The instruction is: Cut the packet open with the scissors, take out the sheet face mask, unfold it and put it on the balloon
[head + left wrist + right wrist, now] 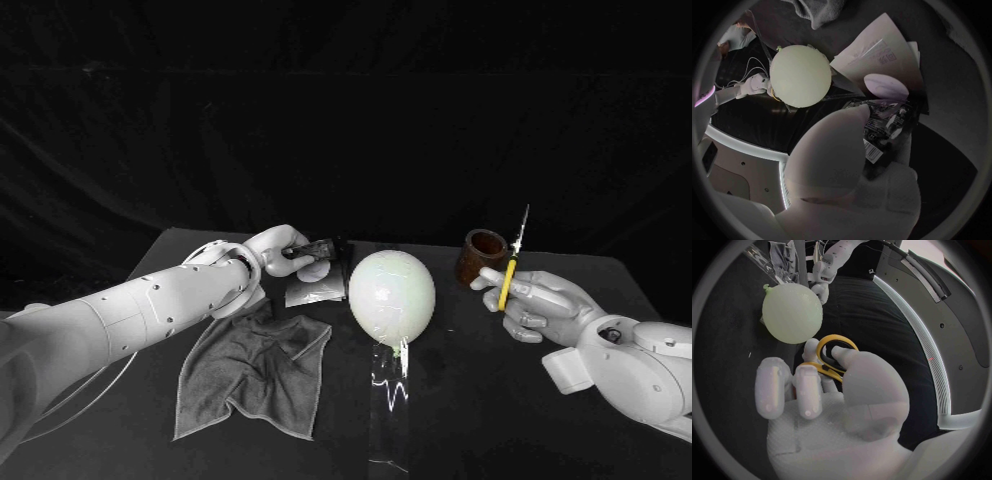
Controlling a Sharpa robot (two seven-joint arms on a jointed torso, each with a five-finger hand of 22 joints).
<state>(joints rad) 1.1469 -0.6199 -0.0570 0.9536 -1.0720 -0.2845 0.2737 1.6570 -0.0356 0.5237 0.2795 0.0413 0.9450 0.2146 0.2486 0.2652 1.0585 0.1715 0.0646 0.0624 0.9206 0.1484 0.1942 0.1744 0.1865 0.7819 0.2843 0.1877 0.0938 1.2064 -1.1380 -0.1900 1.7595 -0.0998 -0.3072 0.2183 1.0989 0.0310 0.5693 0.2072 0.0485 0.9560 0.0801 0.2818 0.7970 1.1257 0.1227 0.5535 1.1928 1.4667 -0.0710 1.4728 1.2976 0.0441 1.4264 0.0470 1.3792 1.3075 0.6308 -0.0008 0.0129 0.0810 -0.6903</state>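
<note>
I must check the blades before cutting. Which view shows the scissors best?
The head view: the scissors stand blades up in the right hand. The right wrist view gives their yellow handles among the fingers.

From where I stand, a black counter [476, 430] fills the near ground, its far edge running from about 10 o'clock across to 2 o'clock. Behind it a black curtain [346, 120] hangs in loose folds and covers everything from 9 through 12 to 3 o'clock. The counter top looks slightly paler than the curtain, with a dull sheen.
</note>
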